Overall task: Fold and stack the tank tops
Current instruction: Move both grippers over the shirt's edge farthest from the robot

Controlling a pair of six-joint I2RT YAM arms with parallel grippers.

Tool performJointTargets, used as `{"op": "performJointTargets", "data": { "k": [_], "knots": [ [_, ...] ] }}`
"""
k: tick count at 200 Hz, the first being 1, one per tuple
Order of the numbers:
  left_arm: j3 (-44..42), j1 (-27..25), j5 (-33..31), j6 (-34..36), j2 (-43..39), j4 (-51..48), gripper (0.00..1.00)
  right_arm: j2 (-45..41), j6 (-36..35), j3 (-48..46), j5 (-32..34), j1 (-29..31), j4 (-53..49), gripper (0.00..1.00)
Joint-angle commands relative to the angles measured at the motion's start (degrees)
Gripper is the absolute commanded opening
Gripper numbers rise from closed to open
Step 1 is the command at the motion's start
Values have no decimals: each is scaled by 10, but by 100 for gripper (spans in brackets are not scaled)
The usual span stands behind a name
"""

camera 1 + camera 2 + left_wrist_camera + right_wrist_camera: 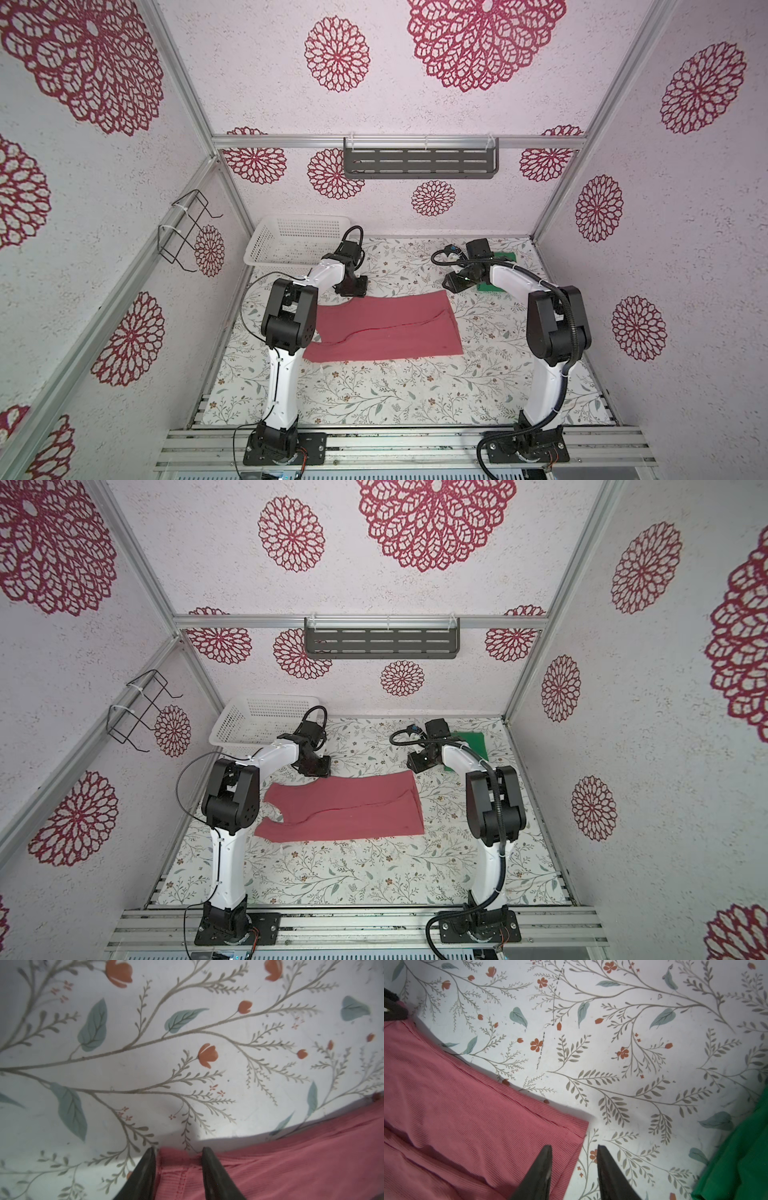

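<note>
At far edge of rose-red tank top [386,328]: left claw [178,1150], right claw [574,1147], both released.

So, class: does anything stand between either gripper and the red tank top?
Nothing visible does. The left gripper straddles the underarm corner of the red tank top. The right gripper sits at its hem corner, one finger over fabric, the other over bare table. The green tank top lies apart from it.

You've got no legible txt, labels, brand marks, nos. or signs anywhere in these views.
</note>
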Motion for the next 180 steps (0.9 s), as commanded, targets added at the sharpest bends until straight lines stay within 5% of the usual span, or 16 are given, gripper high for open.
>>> {"op": "performJointTargets", "data": {
  "k": [1,84,115,180],
  "knots": [
    [18,-7,-12,5,19,-15,41,13,8,26,-4,-7,12,39],
    [22,-7,-15,-1,30,-27,2,83,7,73,-11,-7,-16,41],
    [20,-7,-23,-2,17,-27,0,85,21,65,-41,-4,-24,38],
    [14,-9,-26,-8,-8,-17,0,94,23,82,-42,-1,-45,0]
  ]
}}
